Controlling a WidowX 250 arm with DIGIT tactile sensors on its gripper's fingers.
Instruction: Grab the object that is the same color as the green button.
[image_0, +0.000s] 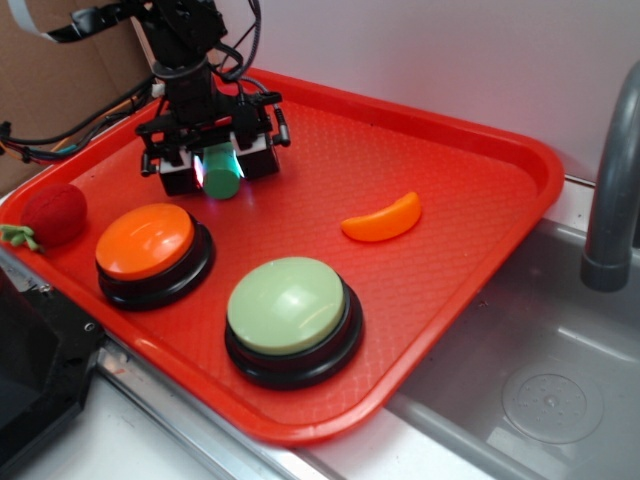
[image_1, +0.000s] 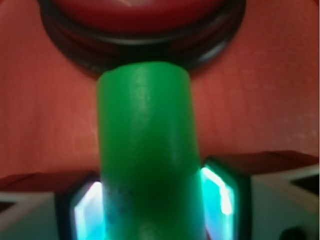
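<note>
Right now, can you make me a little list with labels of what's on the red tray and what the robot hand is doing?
tray: red tray beside a metal sink
gripper: gripper down at the tray's back, fingers pressed on both sides of the green cylinder
front button: green button, biggest
left button: orange button
loose piece: orange slice, lying alone
tray's left edge: red fuzzy strawberry toy
</note>
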